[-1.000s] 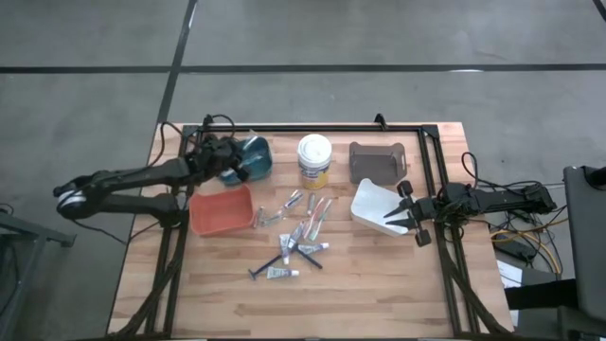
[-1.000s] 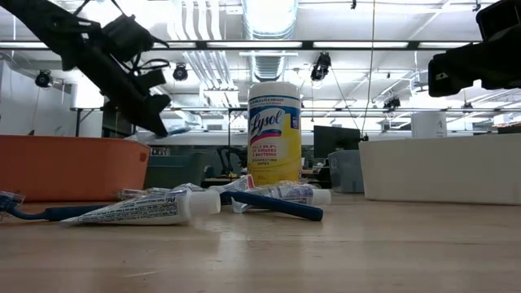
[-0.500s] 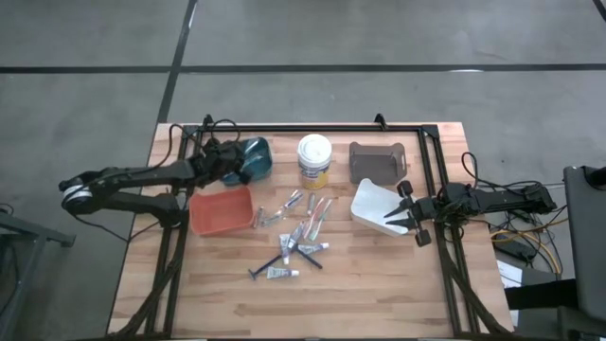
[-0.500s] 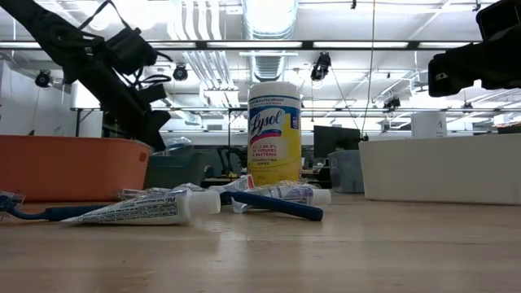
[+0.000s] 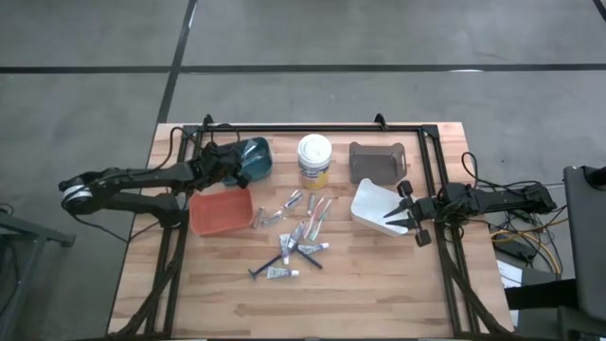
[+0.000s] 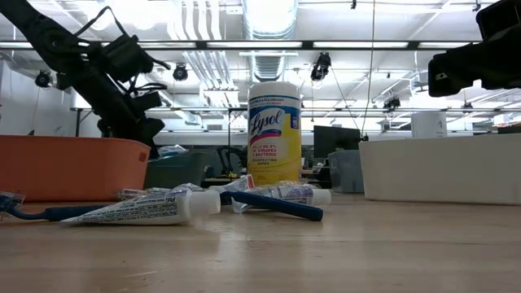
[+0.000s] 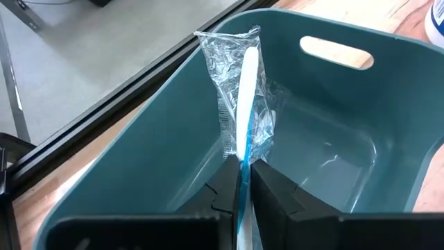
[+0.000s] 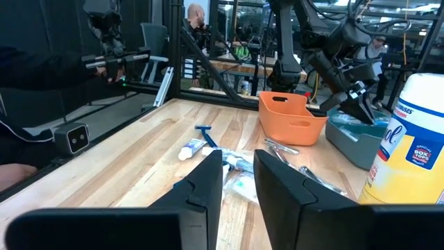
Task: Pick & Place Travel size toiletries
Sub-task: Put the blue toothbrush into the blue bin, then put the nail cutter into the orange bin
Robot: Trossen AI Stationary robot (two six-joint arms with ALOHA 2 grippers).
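Note:
My left gripper is over the teal bin at the table's far left, shut on a toothbrush in a clear wrapper. The other travel size toiletries lie loose on the wood at mid-table: small tubes, thin toothbrushes and dark-handled razors. My right gripper waits at the table's right edge beside the white bin. It is open, with nothing between its fingers. My left gripper pinches the toothbrush's handle between its two fingers, which lie along it. The fingers slant down from the table's left into the teal bin's opening. The wrapped head end sticks out ahead of them; whether it touches the bin I cannot tell.
An orange bin stands just on the near side of the teal one. A white tub with a yellow label and a grey bin stand along the far edge. Bare wood lies in front of the pile.
My left gripper has sunk toward the teal bin, still shut on the wrapped toothbrush, which went down with it. My right arm has kept still.

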